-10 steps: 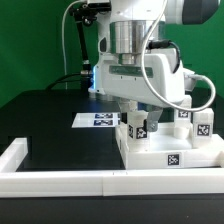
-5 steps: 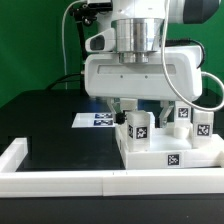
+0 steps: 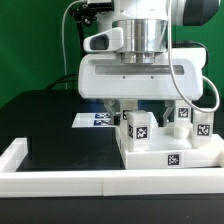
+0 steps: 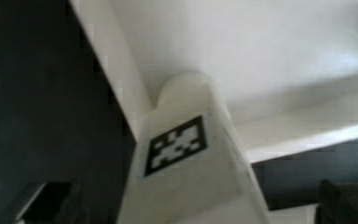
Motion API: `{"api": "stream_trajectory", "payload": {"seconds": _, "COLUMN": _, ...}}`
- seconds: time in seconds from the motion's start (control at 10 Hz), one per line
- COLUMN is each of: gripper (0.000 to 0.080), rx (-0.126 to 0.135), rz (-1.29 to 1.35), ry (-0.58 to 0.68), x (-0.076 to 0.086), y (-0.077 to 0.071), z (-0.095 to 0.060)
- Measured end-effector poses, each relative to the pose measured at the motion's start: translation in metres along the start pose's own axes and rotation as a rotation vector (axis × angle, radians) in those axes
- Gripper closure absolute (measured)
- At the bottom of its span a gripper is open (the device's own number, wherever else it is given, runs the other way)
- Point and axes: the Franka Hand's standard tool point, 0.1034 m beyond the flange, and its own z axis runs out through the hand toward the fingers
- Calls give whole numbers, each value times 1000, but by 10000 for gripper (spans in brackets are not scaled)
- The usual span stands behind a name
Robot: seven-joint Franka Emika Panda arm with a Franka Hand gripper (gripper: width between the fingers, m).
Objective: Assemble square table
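Note:
The square table's white slab (image 3: 150, 152) lies at the exterior view's right, with a tag (image 3: 172, 158) on its front edge. Four white tagged legs stand upright on it: one at the near left (image 3: 138, 130), one behind it, two further right (image 3: 182, 114) (image 3: 203, 126). My gripper (image 3: 143, 110) hangs open just above the near-left leg, one finger on each side. In the wrist view that leg (image 4: 185, 140) fills the middle between the dark fingertips (image 4: 44, 200), with a gap on both sides. Nothing is held.
The marker board (image 3: 98, 119) lies flat on the black surface behind and left of the slab. A long white rim (image 3: 60, 180) borders the work surface at the front and left. Cables hang behind the arm.
The hand has turned about its vertical axis, so its broad face now fronts the exterior camera. It stays above the near-left leg. The jaws remain open and the parts have not moved.

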Motion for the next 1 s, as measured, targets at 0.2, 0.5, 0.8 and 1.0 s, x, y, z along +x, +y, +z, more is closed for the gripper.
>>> {"api": "stream_trajectory", "payload": {"seconds": 0.2, "gripper": 151, "rx": -8, "rz": -129, "ry": 0, "x": 0, "y": 0, "z": -1}}
{"api": "stream_trajectory", "payload": {"seconds": 0.5, "gripper": 163, "rx": -12, "rz": -163, "ry": -1, "x": 0, "y": 0, "z": 0}}
{"api": "stream_trajectory", "payload": {"seconds": 0.8, "gripper": 509, "rx": -12, "rz": -157, "ry": -2, "x": 0, "y": 0, "z": 0}}
{"api": "stream_trajectory", "payload": {"seconds": 1.0, "gripper": 508, "rx": -12, "rz": -136, "ry": -2, "x": 0, "y": 0, "z": 0}}
